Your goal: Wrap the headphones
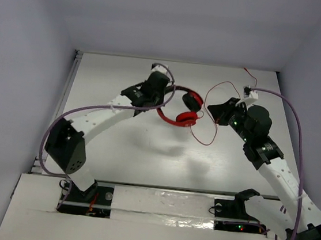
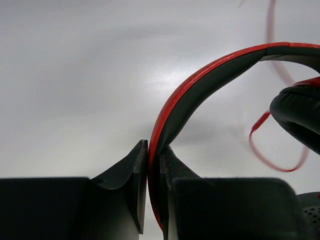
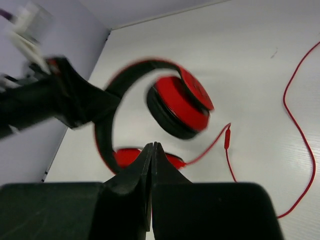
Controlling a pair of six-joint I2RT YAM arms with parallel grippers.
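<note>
Tabletop point(image 1: 133, 152) with headphones point(image 1: 187, 118) held clear above it, far centre.
The left end effector point(image 2: 154, 150) was clamped on the headband point(image 2: 200, 85). The right end effector point(image 3: 151, 150), just right of the headphones, had its fingers pressed together. The thin red cable point(image 3: 227, 139) trailed to the right.

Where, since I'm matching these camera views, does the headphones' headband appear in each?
Top external: headband at centre, arcing from the left tool.
Left wrist: headband rises from bottom centre to upper right.
Right wrist: headband, dark arc left of centre.
Shared landmark: the left tool clamped on the headband.
</note>
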